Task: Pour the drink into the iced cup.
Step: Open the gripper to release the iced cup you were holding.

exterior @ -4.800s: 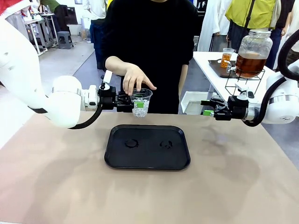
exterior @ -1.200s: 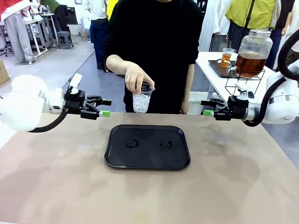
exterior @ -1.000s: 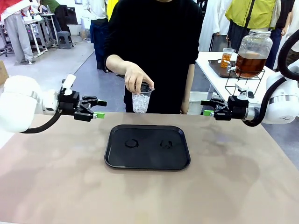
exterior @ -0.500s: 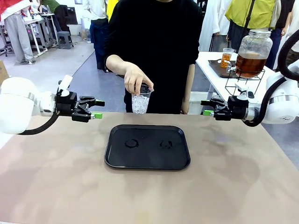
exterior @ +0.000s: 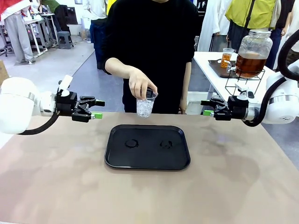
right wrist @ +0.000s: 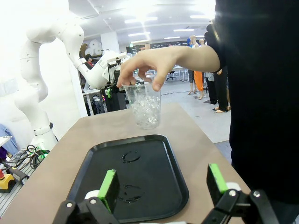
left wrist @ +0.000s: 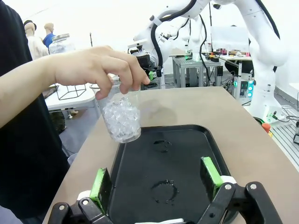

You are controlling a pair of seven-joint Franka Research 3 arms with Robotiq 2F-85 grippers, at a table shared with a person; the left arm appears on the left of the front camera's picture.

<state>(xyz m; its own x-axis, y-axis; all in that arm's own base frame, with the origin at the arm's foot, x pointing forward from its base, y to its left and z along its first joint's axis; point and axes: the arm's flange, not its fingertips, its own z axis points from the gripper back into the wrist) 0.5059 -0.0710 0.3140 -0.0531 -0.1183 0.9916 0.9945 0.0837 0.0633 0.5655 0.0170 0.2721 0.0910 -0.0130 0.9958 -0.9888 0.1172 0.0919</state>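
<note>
Black tray (exterior: 182, 161) mid-table, wet ring marks on it; wire stand (exterior: 232, 86) on side table.

One iced cup (exterior: 145, 107), one black tray (exterior: 147, 146) (two wet rings), one tea jar (exterior: 252, 52).

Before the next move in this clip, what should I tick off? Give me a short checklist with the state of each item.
1. Iced cup set down on the tray: not ok, the person's hand holds it by the rim above the tray's far edge.
2. Ice in cup: ok.
3. Left hand open and empty: ok.
4. Right hand open and empty: ok.
5. Drink within a hand's grasp: not ok, the amber liquid sits in the jar on the side table.
6. Tray dry: not ok, wet rings show.
</note>
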